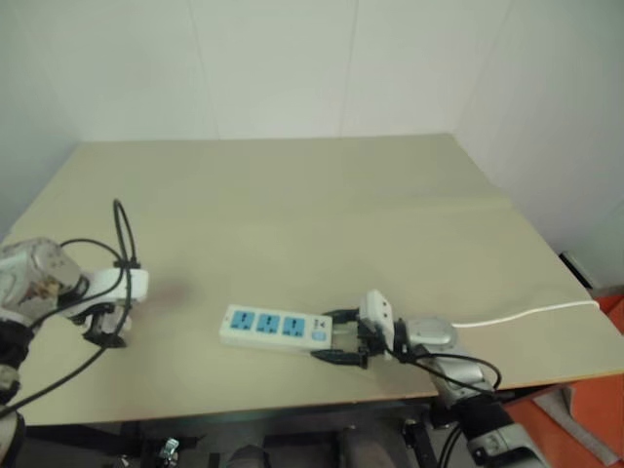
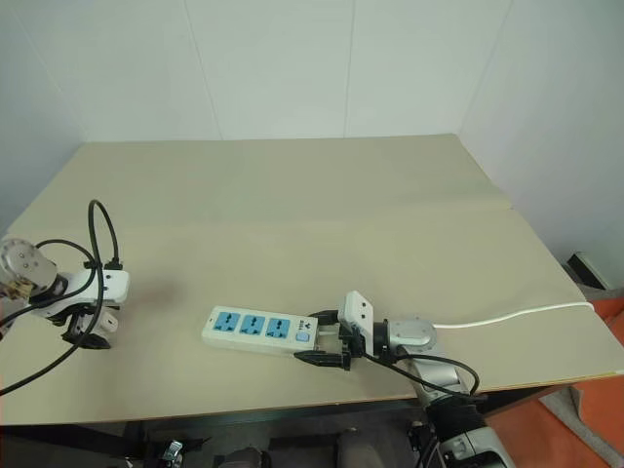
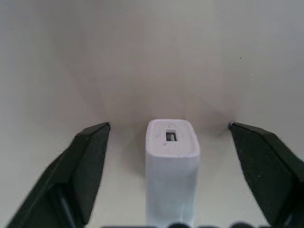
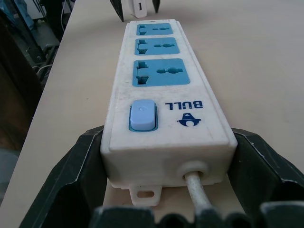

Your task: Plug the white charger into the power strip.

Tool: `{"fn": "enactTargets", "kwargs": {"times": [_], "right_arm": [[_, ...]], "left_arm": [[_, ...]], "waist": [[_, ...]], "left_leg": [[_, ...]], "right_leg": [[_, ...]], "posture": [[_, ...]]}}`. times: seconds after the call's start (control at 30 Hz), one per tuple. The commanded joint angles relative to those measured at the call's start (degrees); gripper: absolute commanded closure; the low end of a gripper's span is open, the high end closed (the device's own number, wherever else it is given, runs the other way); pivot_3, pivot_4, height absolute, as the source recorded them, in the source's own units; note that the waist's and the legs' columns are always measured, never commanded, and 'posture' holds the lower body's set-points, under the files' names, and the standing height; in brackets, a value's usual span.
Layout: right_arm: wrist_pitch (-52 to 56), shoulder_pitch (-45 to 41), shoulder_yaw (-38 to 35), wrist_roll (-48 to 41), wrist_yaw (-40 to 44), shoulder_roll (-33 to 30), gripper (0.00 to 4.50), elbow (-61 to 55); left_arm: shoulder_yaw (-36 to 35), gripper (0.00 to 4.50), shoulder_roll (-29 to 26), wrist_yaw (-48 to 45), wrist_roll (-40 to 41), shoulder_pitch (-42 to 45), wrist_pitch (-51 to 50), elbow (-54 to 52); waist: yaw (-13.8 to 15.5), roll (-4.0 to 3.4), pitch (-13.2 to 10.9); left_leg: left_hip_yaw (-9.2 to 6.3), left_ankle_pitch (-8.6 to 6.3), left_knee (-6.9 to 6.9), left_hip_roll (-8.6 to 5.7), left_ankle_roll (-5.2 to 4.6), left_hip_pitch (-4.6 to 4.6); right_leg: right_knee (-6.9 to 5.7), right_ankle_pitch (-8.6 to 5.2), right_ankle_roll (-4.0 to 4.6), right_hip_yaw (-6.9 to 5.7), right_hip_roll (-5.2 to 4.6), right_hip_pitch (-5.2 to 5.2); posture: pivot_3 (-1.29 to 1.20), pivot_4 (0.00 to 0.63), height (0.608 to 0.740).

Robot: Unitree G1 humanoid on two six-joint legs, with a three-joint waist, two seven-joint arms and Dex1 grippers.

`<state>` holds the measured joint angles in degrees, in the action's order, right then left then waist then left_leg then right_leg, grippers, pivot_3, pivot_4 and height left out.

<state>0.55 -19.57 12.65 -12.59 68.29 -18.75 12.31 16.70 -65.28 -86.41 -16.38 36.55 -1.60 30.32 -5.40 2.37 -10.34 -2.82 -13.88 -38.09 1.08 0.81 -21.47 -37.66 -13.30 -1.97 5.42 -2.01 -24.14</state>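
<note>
1. Power strip (image 2: pixel 255 330) lies flat on the beige table (image 2: pixel 292 205), near the front edge, with its three blue sockets (image 4: pixel 156 50) facing up and a pale blue switch (image 4: pixel 142 115) at the end nearest the right arm.

2. Right gripper (image 2: pixel 327 342) is at the switch end of the strip. In the right wrist view its two black fingers (image 4: pixel 71 175) sit against both long sides of the strip (one on each side), so it is clamped on the strip.

3. A thin white cord (image 2: pixel 517 315) leaves that same end of the strip, passes between the fingers and runs across the table toward the right edge.

4. White charger (image 3: pixel 171 166) stands upright on the table, well apart from the strip, on the left side. Its top face has a small dark slot.

5. Left gripper (image 3: pixel 168 130) points down over the charger. Its fingers (image 3: pixel 88 166) stand wide apart, one on each side of the charger, with a clear gap to it on both sides, so the pincer is open and holds nothing.

6. From the head camera the charger itself is hard to make out under the left gripper (image 1: pixel 105 322); it seems to be hidden by the gripper body and the black cables (image 1: pixel 122 234) around it.

7. In the right wrist view, the charger (image 4: pixel 138 7) and the two left fingertips show beyond the far end of the strip.
</note>
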Motion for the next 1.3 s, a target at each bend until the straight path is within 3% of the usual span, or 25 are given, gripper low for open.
{"fn": "enactTargets", "kwargs": {"times": [0.03, 0.2, 0.27, 0.6, 0.83, 0.97, 1.1, 1.3], "right_arm": [[1.22, 1.44, 1.08, -0.82, -0.04, 0.39, 1.08, -0.56], [1.19, 1.62, 1.07, -0.72, -0.63, 0.51, 1.08, -0.64], [1.15, 1.59, 1.05, -0.67, -0.88, 0.58, 1.08, -0.54], [0.83, 1.91, 0.55, -0.49, -1.1, 0.03, 1.08, 0.23], [-0.63, 1.77, 0.82, 0.6, 0.0, -2.09, 1.08, -0.05], [-1.36, 1.49, 1.76, 1.11, 1.27, -2.93, 1.08, 1.17], [-3.85, -0.45, 2.93, 2.67, 2.4, -3.3, 1.08, 4.95], [-7.41, -7.02, 4.0, 4.1, 5.46, -3.68, 1.08, 12.88]], "left_arm": [[0.39, 1.55, 0.42, -0.17, -0.53, 0.63, 0.71, 0.9], [0.11, 3.15, 0.51, -0.57, -0.38, 0.6, 0.7, 0.81], [0.0, 3.48, 0.39, -0.74, -0.24, 0.49, 0.69, 0.76], [-3.17, 3.48, 2.44, -0.5, 5.22, 0.64, 0.6, -3.89], [-14.15, 3.48, 13.6, -0.16, 25.26, -1.39, -4.79, -16.36], [-20.24, 3.48, 22.58, 5.29, 35.34, -1.29, -6.2, -18.6], [-20.26, 3.48, 27.05, 6.89, 39.61, -1.58, -8.3, -22.12], [-17.03, 3.48, 28.76, 5.28, 41.66, -2.19, -10.74, -26.13]], "waist": [[0.09, 0.0, 0.01], [0.15, 0.01, 0.03], [0.13, 0.01, 0.03], [0.35, 0.08, 0.07], [1.15, 0.18, 0.13], [1.44, 0.18, 0.13], [1.4, 0.19, 0.14], [1.02, 0.19, 0.14]], "left_leg": [[0.0, 0.0, 0.0, 0.0, 0.0, 0.03], [-0.01, 0.0, 0.0, 0.0, 0.0, 0.08], [0.0, 0.0, 0.0, 0.0, 0.0, 0.08], [0.0, 0.0, 0.0, 0.0, 0.0, 0.08], [0.01, 0.0, -0.04, 0.0, 0.0, 0.02], [-0.01, 0.0, -0.05, -0.02, 0.0, 0.0], [-0.03, 0.0, -0.12, -0.1, 0.0, 0.01], [-0.03, 0.0, -0.11, -0.08, 0.0, 0.21]], "right_leg": [[-0.01, -0.01, -0.01, 0.0, 0.0, 0.02], [-0.04, -0.14, -0.22, 0.0, 0.0, 0.06], [-0.04, -0.14, -0.21, 0.01, 0.0, 0.06], [-0.04, -0.14, -0.21, 0.01, 0.0, 0.06], [-0.01, 0.0, 0.01, 0.0, -0.06, 0.04], [-0.04, 0.05, 0.09, -0.03, -0.07, 0.01], [-0.01, 0.06, 0.07, -0.03, -0.14, 0.11], [-0.05, 0.06, 0.07, 0.0, -0.07, 0.23]], "posture": [[0.0, 0.15, 0.74], [0.0, 0.15, 0.74], [0.0, 0.15, 0.74], [0.0, 0.15, 0.74], [0.0, 0.15, 0.74], [0.0, 0.15, 0.74], [0.0, 0.15, 0.74], [0.0, 0.15, 0.74]]}}
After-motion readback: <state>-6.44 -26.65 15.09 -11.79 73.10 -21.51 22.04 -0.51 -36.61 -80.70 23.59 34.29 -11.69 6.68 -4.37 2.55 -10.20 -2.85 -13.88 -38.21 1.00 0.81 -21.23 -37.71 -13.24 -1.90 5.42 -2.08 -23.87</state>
